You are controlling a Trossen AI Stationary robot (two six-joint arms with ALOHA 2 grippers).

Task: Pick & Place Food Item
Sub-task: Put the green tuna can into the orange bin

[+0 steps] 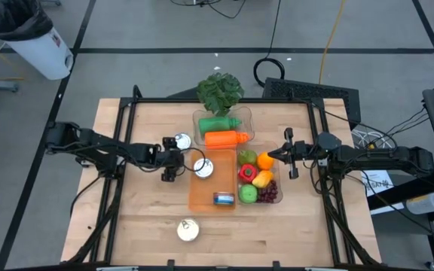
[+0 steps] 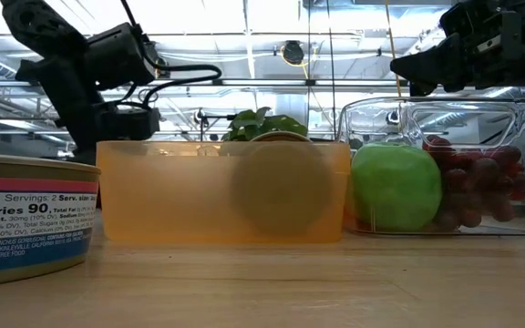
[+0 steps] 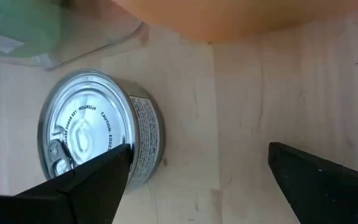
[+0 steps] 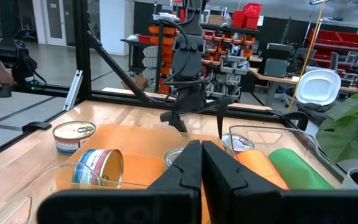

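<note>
The pale wooden table (image 1: 149,218) sits on a grey floor crossed by dark lines; a white bin (image 1: 32,38) stands off its far left corner and a potted plant (image 1: 219,90) at its far edge; the left gripper (image 1: 173,161) hangs with fingers spread wide over a tin can (image 3: 98,134) just left of the orange tray (image 1: 202,197); the right gripper (image 1: 286,153), fingers pressed together and empty, hovers by the clear fruit box (image 1: 271,181); shelving fills the room behind.

Wooden table (image 1: 149,218): orange tray (image 1: 202,197), clear bins (image 1: 246,124), cans (image 1: 187,229).
</note>
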